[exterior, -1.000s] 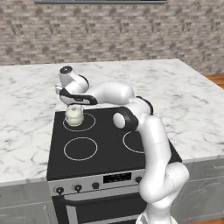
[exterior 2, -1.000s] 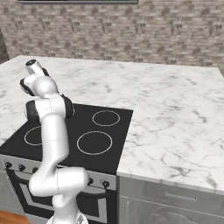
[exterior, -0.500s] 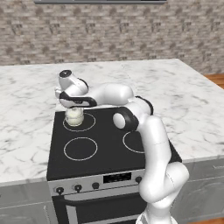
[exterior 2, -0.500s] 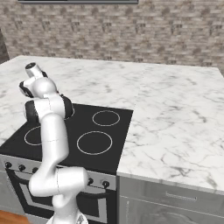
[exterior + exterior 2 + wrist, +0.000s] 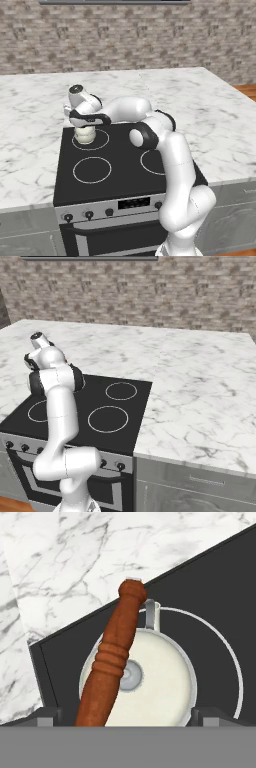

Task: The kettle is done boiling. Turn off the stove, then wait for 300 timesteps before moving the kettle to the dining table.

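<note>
Over the stove's (image 5: 125, 165) far-left burner, gripper (image 5: 84, 125) has dropped closer onto the kettle (image 5: 85, 134) than a second ago, jaws spread wide astride its handle (image 5: 112, 657), nothing pinched; grasp looks imminent.

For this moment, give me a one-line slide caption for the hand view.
Open hand poised directly above the cream kettle, its brown handle between the fingertips, on a stove burner.

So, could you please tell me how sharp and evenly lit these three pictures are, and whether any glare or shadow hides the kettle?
Left base view: soft, flat light, no glare on the stove; the arm covers the kettle top. Right base view: equally even, slightly blurry marble. Hand view: crisp, the kettle's handle and lid clear, no shadow, open end effector low.
</note>
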Motion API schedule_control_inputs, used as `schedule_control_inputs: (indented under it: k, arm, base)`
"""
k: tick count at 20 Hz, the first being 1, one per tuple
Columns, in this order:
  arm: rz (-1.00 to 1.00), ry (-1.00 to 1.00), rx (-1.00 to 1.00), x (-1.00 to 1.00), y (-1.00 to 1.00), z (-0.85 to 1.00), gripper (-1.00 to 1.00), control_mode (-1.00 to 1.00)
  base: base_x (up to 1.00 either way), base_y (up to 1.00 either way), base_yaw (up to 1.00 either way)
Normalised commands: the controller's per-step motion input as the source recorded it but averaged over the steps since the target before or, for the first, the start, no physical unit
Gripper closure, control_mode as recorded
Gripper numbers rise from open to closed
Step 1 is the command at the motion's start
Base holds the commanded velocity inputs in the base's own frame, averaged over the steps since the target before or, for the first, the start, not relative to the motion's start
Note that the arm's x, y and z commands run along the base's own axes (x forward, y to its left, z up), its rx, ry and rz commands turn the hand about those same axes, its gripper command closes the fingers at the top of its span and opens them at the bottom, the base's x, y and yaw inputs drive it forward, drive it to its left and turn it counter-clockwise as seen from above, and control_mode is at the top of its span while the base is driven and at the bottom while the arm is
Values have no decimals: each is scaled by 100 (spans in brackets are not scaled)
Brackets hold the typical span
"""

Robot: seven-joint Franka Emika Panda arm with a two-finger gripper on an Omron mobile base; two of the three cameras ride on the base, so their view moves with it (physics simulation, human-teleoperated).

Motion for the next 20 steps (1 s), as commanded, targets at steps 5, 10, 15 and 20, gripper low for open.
schedule_control_inputs:
  k: [5, 10, 15, 20]
  arm:
    - [-1, 2, 0, 0, 0, -9, -100, -100]
    - [-2, 3, 0, 2, 0, -7, -100, -100]
    - [-2, 5, 0, 9, 3, -4, -100, -100]
    - [-2, 3, 0, 7, 6, -3, 100, -100]
  base:
    - [0, 0, 0]
    - [0, 0, 0]
    - [0, 0, 0]
    - [0, 0, 0]
